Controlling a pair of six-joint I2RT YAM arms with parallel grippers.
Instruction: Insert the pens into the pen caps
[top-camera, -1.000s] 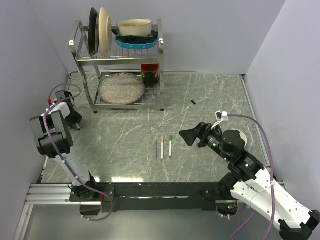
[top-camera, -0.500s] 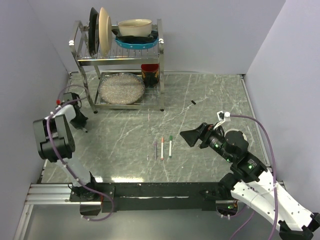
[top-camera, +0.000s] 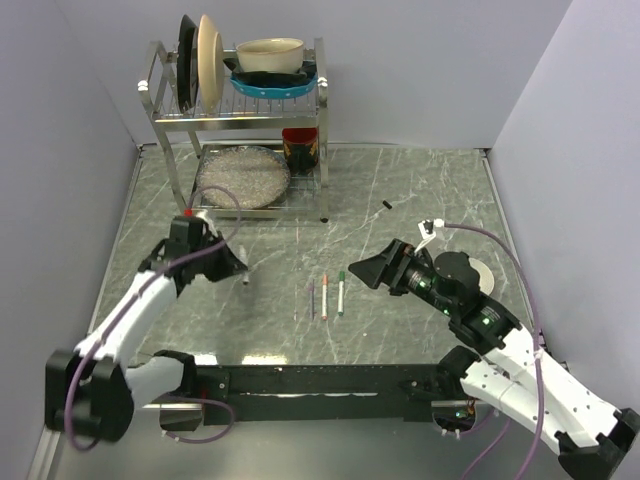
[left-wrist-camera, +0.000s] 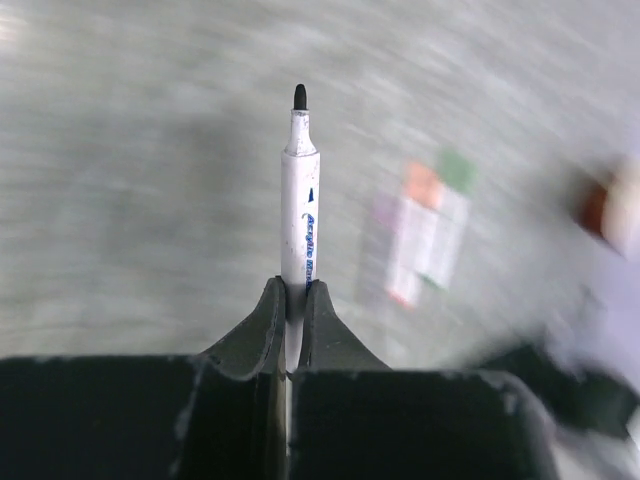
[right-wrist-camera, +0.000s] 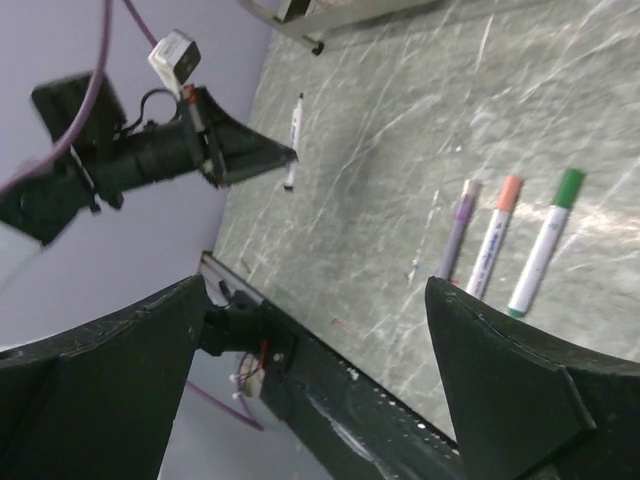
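Observation:
My left gripper (top-camera: 236, 266) is shut on a white-barrelled pen (left-wrist-camera: 298, 200) with a bare black tip that sticks out ahead of the fingers. It hovers over the table left of centre. That pen also shows in the right wrist view (right-wrist-camera: 293, 128). Three pens lie side by side near the table's middle: purple-ended (top-camera: 311, 298), orange-ended (top-camera: 324, 295) and green-ended (top-camera: 340, 292). A small black pen cap (top-camera: 386, 205) lies alone farther back. My right gripper (top-camera: 362, 273) is open and empty, just right of the green-ended pen and above the table.
A metal dish rack (top-camera: 240, 130) with plates and bowls stands at the back left. A white round object (top-camera: 484, 272) lies under my right arm. The black rail (top-camera: 320, 380) runs along the near table edge.
My left arm has swung from the far left edge toward the table's middle, carrying the black-tipped pen. My right gripper has shifted slightly left, toward the three pens.

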